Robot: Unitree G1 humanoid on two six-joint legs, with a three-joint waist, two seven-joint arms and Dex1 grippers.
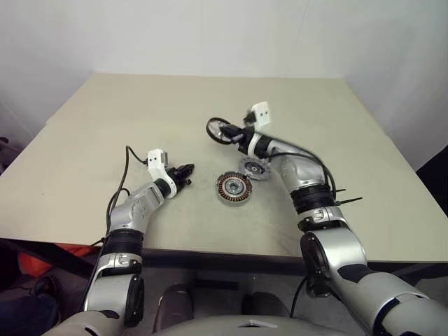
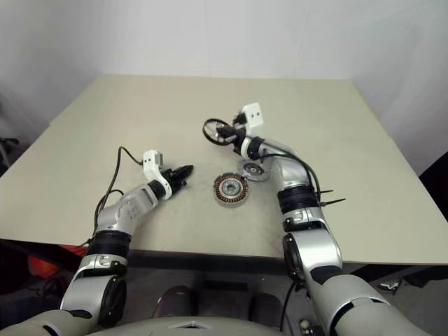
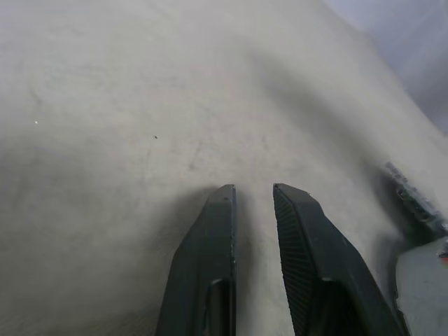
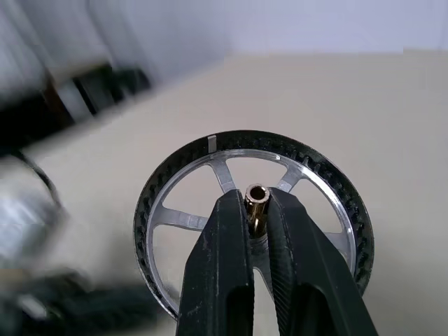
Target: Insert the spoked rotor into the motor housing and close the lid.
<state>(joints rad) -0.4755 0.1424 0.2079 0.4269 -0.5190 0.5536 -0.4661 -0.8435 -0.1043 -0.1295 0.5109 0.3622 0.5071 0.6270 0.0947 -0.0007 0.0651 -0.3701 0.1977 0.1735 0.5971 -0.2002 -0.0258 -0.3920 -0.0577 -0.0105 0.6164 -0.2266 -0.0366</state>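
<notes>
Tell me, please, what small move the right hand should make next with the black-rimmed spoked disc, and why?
Probably carry it toward the round copper-wound motor housing and centre it above. The right hand is shut on the small brass hub of the black-rimmed spoked rotor, held up off the beige table and well beyond the housing, whose top is uncovered.

Matt beige table (image 1: 140, 119); shiny metal spoked rotor (image 4: 252, 231), brass hub.

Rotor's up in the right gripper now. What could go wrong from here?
The right gripper pinches the spoked rotor only by its thin brass hub pin, so it may swivel or slip. The lid lies right beside the motor housing, under the right forearm, and could get nudged on the way down.
</notes>
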